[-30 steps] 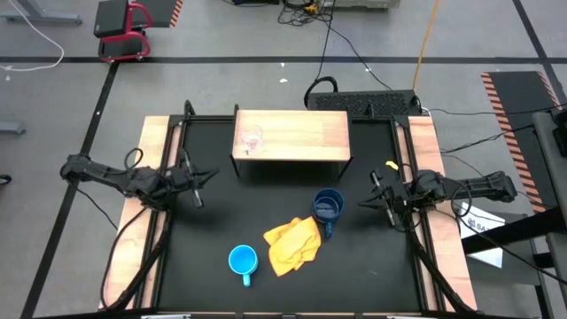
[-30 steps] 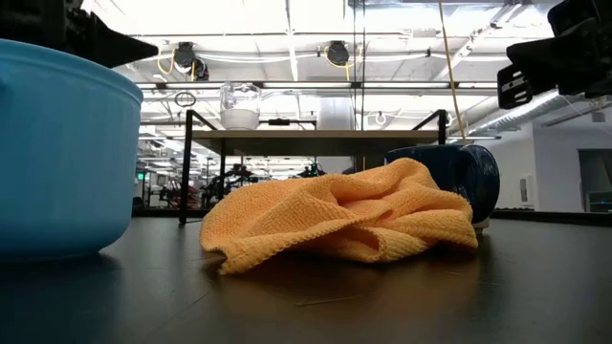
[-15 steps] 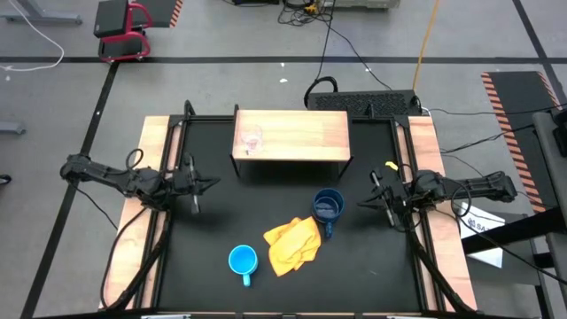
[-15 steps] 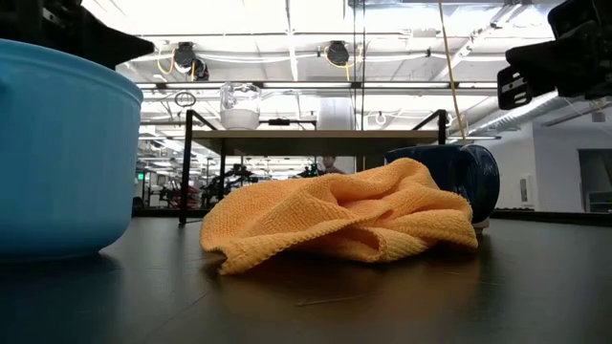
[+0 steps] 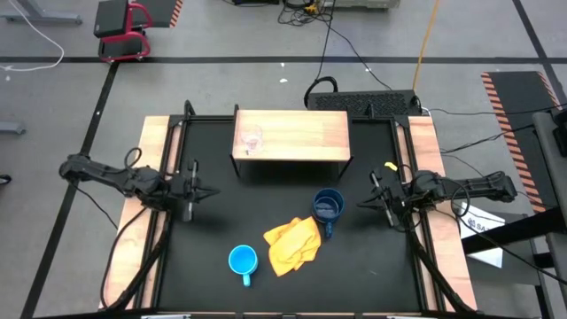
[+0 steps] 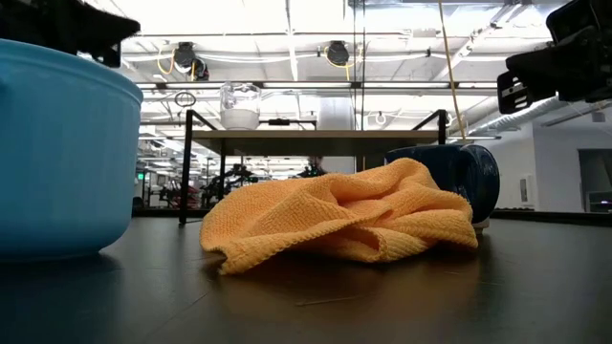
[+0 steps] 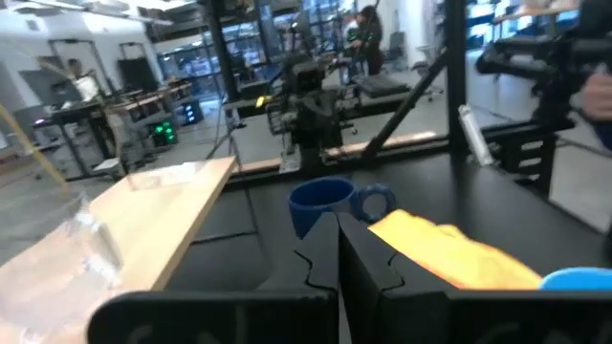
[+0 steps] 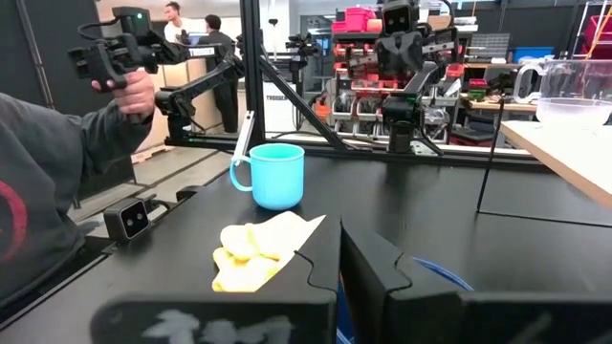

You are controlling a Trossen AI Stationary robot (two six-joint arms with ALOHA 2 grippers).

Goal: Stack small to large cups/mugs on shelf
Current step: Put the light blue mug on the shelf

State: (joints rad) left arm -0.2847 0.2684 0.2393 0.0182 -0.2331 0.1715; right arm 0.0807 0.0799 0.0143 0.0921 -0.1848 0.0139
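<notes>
Light blue, the mug (image 5: 242,260) is set nearest, beside the yellow cloth (image 5: 293,244), with the dark blue mug (image 5: 329,207) just behind. Farther back, the clear glass cup (image 5: 252,139) is seen on the shelf (image 5: 301,135). The left gripper (image 5: 193,190) and right gripper (image 5: 376,198) are kept clenched, empty, at either side.

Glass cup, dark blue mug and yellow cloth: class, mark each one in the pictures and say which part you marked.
Glass cup (image 5: 252,139): high view, its rim opening, on the shelf top.
Dark blue mug (image 5: 329,206): high view, inside its open mouth.
Yellow cloth (image 6: 335,222): low view, middle of its crumpled folds.
</notes>
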